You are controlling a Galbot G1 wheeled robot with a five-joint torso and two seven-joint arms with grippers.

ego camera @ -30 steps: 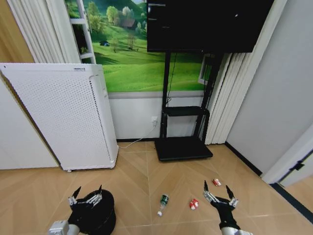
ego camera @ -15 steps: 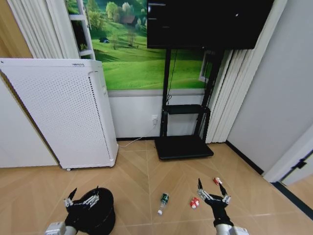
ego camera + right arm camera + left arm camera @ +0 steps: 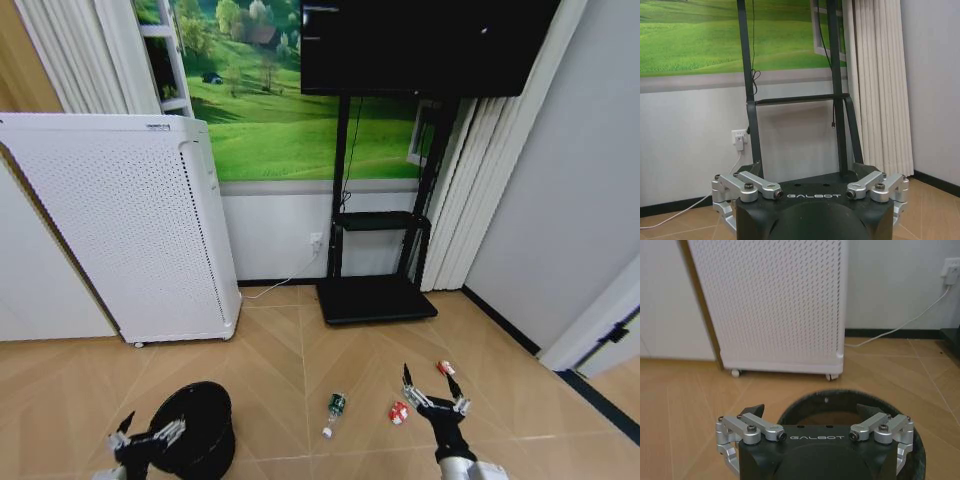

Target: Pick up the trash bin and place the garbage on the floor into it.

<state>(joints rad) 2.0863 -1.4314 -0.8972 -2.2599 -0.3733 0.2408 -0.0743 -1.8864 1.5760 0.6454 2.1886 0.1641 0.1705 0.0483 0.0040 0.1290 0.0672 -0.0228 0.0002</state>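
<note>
Head view: wooden floor [image 3: 290, 350], trash bin [image 3: 196, 428] beside spread left claw [image 3: 146, 438], right claw [image 3: 431, 395] spread.

standing left of TV stand [image 3: 372, 250]: white perforated appliance [image 3: 130, 230] | hanging behind: meadow mural [image 3: 270, 100] | lying beneath: herringbone wood floor [image 3: 290, 360]

Wood floor [image 3: 280, 350]; black bin [image 3: 195, 425]; bottle [image 3: 334, 412]; two red wrappers [image 3: 398, 412]; white appliance [image 3: 130, 230]

Black mesh trash bin [image 3: 196, 428] upright on floor, bottle [image 3: 333, 413] lying, two red wrappers [image 3: 398, 413] nearby
</note>
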